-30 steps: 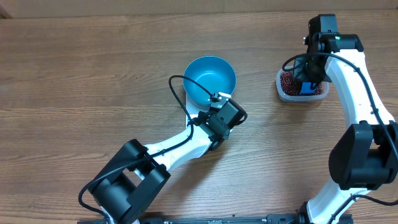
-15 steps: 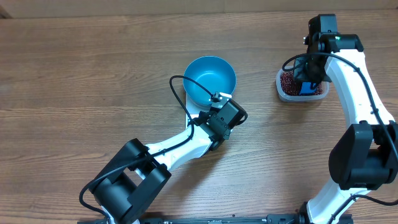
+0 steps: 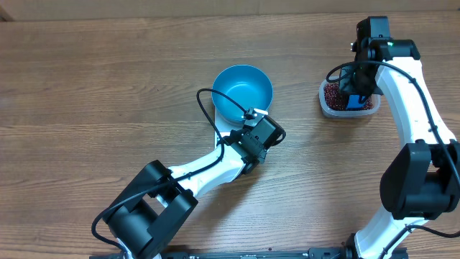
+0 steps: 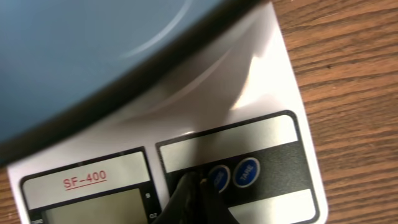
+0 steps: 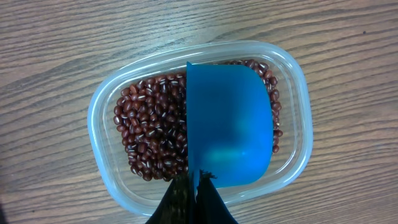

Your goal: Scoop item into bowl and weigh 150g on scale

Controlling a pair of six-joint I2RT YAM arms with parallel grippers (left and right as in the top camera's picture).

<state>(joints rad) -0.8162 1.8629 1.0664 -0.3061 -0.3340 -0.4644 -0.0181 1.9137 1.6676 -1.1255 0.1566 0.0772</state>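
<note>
A: Where are your tools sitting?
B: Your left tool (image 4: 191, 188), closed, is touching the button strip (image 4: 267, 163) of the scale (image 4: 273, 81); the bowl (image 3: 243, 90) is sitting on it, centre frame. Your right tool (image 5: 193, 186) is gripping the scoop (image 5: 230, 124) over the beans (image 5: 152, 134) in the tub (image 5: 101, 124), upper right.

We're looking at a brown wood-grain bench (image 3: 108, 86) with a small white scale (image 4: 267, 81) sitting flat near the middle and a clear plastic tub (image 3: 323, 101) well apart toward the right side.
</note>
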